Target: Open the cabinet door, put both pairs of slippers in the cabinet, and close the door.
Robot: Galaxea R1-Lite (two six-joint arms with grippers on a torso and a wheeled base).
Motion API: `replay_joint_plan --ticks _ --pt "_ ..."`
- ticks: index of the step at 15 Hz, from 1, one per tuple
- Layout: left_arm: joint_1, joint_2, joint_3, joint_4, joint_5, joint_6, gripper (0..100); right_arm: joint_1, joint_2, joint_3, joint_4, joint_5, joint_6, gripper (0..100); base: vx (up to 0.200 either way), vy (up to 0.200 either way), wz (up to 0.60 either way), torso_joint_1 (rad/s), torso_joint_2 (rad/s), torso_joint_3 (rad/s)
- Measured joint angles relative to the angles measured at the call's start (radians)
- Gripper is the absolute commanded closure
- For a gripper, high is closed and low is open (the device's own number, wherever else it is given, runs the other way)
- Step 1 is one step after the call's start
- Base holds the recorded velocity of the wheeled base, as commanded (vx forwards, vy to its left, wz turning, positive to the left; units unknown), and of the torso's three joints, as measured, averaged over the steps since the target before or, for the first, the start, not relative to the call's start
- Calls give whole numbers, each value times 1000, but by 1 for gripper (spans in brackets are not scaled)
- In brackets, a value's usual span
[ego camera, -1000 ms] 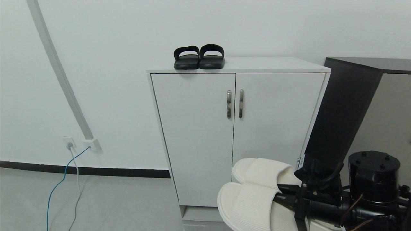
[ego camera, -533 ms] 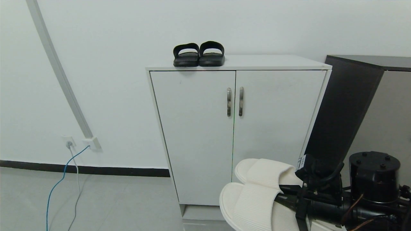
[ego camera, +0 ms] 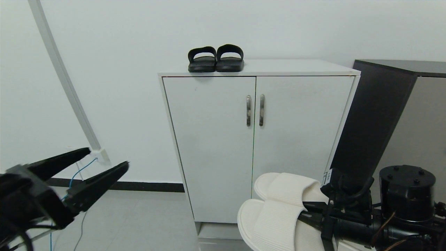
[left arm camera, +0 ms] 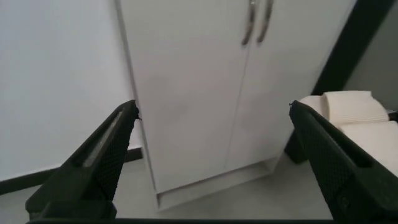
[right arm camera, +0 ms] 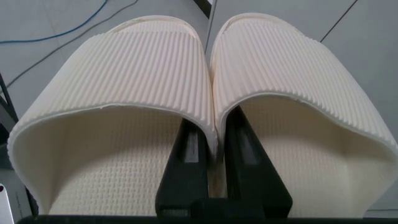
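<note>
A white cabinet (ego camera: 209, 146) stands against the wall with both doors shut, its two metal handles (ego camera: 248, 110) side by side at the middle seam. A pair of black slippers (ego camera: 216, 59) sits on its top, toward the left. Low in front of the right door, my right gripper (ego camera: 306, 212) is shut on a pair of white slippers (ego camera: 275, 212). In the right wrist view its fingers (right arm camera: 193, 152) pinch the slippers' (right arm camera: 143, 74) adjoining inner walls. My left gripper (ego camera: 108, 157) hangs open and empty left of the cabinet (left arm camera: 186, 93), level with its lower half.
A dark cabinet (ego camera: 376, 115) stands close against the white one's right side. A wall socket (ego camera: 101, 155) with a blue cable (ego camera: 79, 170) lies low on the wall at left, under a slanting grey conduit (ego camera: 59, 69). Bare floor stretches left of the cabinet.
My left arm has come into the head view from the lower left, fingers open. The head camera shifted slightly a second ago. The right gripper and white slippers have kept still.
</note>
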Motion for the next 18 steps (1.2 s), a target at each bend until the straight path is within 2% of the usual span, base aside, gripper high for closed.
replay_joint_plan --ticks 1,3,4,6,12,15,16,18 --pt "-58 80 -46 -33 3 -12 0 1 -2 0 0 0 0 100 0 0 0 0 0 0" --pt "-159 211 -146 -68 7 -58 0 1 -6 3 1 0 0 100 0 0 0 0 0 0" --pt "-197 274 -207 -93 8 -76 0 2 -8 6 1 0 0 100 0 0 0 0 0 0" --pt "-249 383 -307 -120 10 -93 0 5 -14 14 1 0 0 100 0 0 0 0 0 0" --pt "-350 667 -610 -138 20 -102 0 26 -40 22 2 -1 0 100 0 0 0 0 0 0" --pt "-383 777 -770 -66 -33 -105 0 23 -41 23 1 -1 2 100 0 0 0 0 0 0" --pt "-389 810 -834 -28 -65 -117 0 21 -41 24 1 -1 2 100 0 0 0 0 0 0" --pt "-394 868 -952 28 -136 -179 0 18 -40 24 1 -1 2 100 0 0 0 0 0 0"
